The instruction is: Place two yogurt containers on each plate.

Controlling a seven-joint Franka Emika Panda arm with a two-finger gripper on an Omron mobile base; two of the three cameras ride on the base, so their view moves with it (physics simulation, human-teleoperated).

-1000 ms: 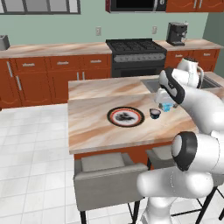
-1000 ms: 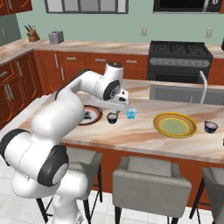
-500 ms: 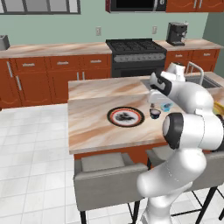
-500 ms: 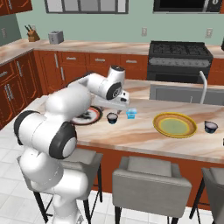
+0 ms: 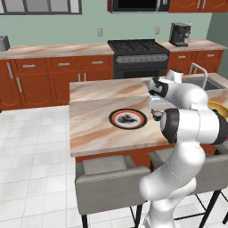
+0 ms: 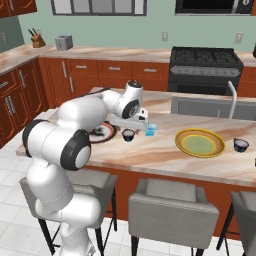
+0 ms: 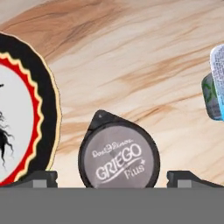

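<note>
Cup [image 7: 118, 157] between plate [image 7: 50, 94], carton [image 7: 215, 89].

At the bottom centre of the hand view, the dark yogurt cup [image 7: 118, 158] carries "GRIEGO Plus" on its grey lid; smaller script above is unreadable.

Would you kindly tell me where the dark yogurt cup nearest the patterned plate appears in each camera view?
Left base view: the dark yogurt cup sits right of the patterned plate, against the arm's elbow.
Right base view: the cup is centre-left, between that plate and the light blue cup.
Hand view: the cup is bottom centre, lid reading GRIEGO.
Shared landmark: the patterned plate.
</note>
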